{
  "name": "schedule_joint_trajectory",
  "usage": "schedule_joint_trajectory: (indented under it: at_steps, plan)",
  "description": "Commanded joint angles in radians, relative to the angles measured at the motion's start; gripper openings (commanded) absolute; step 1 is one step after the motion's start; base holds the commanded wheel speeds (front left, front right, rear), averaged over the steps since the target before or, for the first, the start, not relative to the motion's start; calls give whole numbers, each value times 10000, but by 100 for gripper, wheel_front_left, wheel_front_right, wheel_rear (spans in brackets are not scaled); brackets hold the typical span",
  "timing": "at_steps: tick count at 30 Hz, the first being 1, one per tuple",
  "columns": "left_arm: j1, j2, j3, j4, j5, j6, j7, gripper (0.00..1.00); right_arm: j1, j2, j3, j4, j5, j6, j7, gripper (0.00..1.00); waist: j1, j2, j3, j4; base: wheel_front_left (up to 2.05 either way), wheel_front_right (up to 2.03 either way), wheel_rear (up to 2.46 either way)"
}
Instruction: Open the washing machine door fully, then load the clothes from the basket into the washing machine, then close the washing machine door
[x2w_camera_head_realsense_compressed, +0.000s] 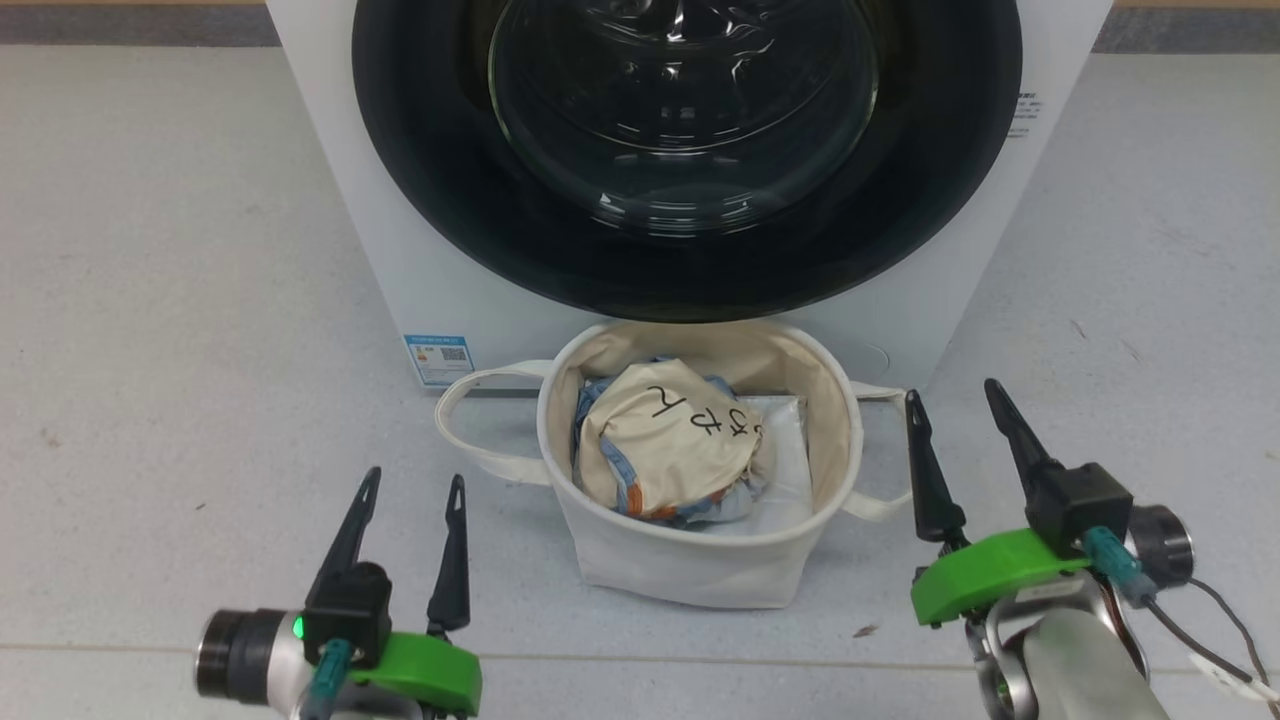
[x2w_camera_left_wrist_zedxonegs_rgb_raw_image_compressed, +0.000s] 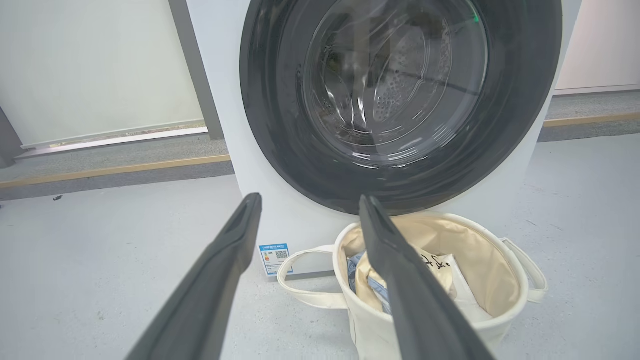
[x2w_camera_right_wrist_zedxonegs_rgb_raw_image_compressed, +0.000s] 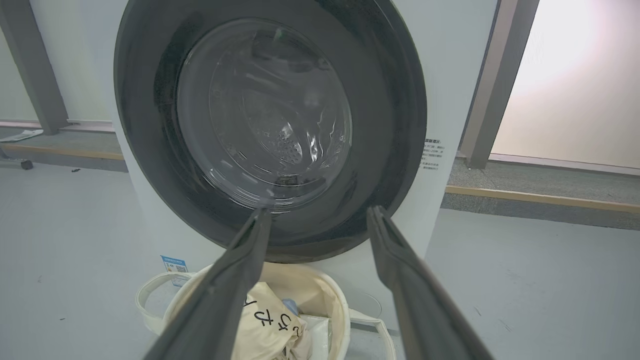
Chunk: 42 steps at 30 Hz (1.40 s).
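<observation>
Left gripper (x2w_camera_head_realsense_compressed: 416, 476): nearest item, on the near-left of the basket (x2w_camera_head_realsense_compressed: 690, 570) and well apart from it. The two dark fingers stand spread wide with nothing between them.

Right gripper (x2w_camera_head_realsense_compressed: 950, 390): to the right of the basket, a little farther forward than the left one. Its fingers are also spread wide and empty. The inner finger crosses the basket's right handle (x2w_camera_head_realsense_compressed: 880, 505) in the head view; cannot tell whether they touch.

Basket: upright on the pale grey floor (x2w_camera_head_realsense_compressed: 150, 300), one looped handle out to each side; left handle (x2w_camera_head_realsense_compressed: 470, 400) sticks out free above the floor.

Clothes (x2w_camera_head_realsense_compressed: 665, 440): inside the basket, bunched toward its left side. Cream fabric with black handwritten marks is on top, with light blue cloth showing around its edges. A flat white sheet (x2w_camera_head_realsense_compressed: 790, 450) shows in the basket's right part, beside the bundle.

Washing machine (x2w_camera_head_realsense_compressed: 400, 270): directly behind the basket, whose far rim is just beside the white front panel. The blue label (x2w_camera_head_realsense_compressed: 438, 358) is at the lower corner, behind and left of the basket.

Washing machine door (x2w_camera_head_realsense_compressed: 420, 180): above and behind the basket. Its glossy black rim lies flat against the machine's front; looks shut. The glass bowl (x2w_camera_head_realsense_compressed: 680, 110) bulges out at the centre, and both wrist views show the drum's perforations through it.
</observation>
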Motion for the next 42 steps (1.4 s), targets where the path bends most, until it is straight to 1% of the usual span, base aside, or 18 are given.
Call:
schedule_joint_trajectory:
  at_steps: [1, 7, 15, 32, 35, 42]
  plan:
    - [-416, 48, 411, -178, -104, -37, -120, 100, -355, -51, 188, -110, 353, 2, -130, 100, 0, 0, 9, 8, 0, 0, 0]
    - [-502, -55, 570, -196, -300, -169, -120, 100, -348, -51, 58, -32, 1073, 2, -130, 100, 0, 0, 95, 10, 0, 0, 0]
    - [-507, -137, 688, -62, -430, -424, -120, 100, -428, -51, 162, 22, 1202, 2, -130, 100, 0, 0, 122, -3, 0, 0, 0]
    - [-520, -251, 849, 265, -397, -575, -120, 100, -397, -51, 198, 56, 1171, 2, -130, 100, 0, 0, 83, 67, 0, 0, 0]
    - [-484, -296, 817, 501, -628, -835, -120, 100, -402, -51, 200, 59, 1173, 2, -130, 100, 0, 0, 78, 55, 0, 0, 0]
    - [-577, -294, 777, 577, -474, -887, -120, 100, -403, -51, 215, 70, 1175, 2, -130, 100, 0, 0, 76, 48, 0, 0, 0]
